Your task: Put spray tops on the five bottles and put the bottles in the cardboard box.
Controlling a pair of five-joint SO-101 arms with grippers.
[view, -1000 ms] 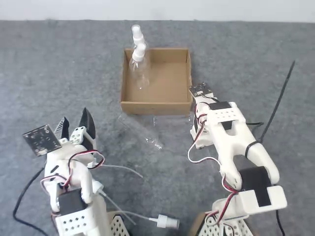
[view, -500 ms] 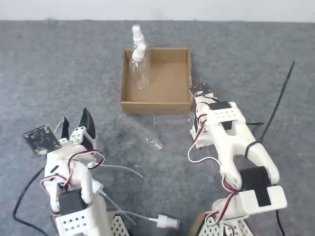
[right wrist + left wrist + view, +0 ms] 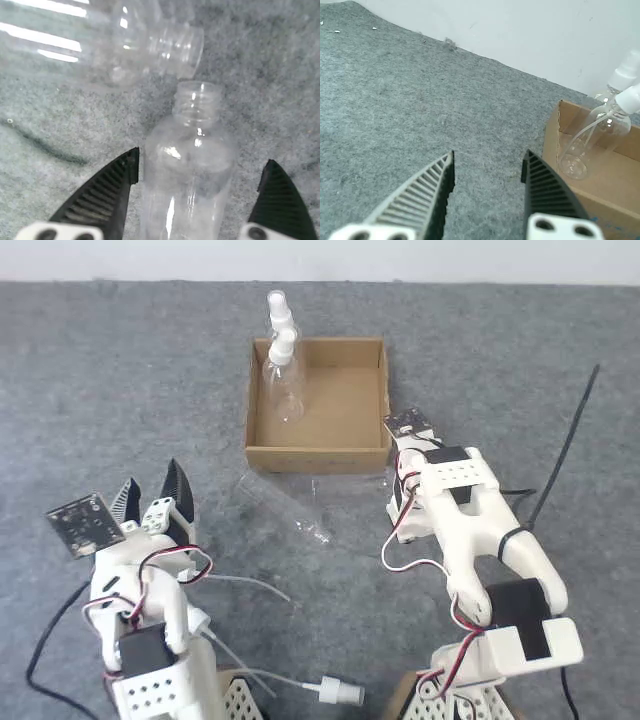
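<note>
A cardboard box (image 3: 318, 456) stands at the middle back. One bottle with a white spray top (image 3: 283, 380) leans in the box's back left corner, also seen as the capped bottle (image 3: 587, 137). A second capped bottle (image 3: 277, 307) stands in the box, just behind the first. An uncapped clear bottle (image 3: 283, 504) lies in front of the box. My right gripper (image 3: 200, 165) is open around another uncapped clear bottle (image 3: 192, 150), beside the neck of the lying bottle (image 3: 130, 42). My left gripper (image 3: 489, 157) is open and holds nothing, near the front left (image 3: 150, 495).
A loose spray top with its tube (image 3: 335, 691) lies at the front edge between the arm bases. A thin clear tube (image 3: 250, 585) lies by the left arm. A black strap (image 3: 565, 450) runs along the right side.
</note>
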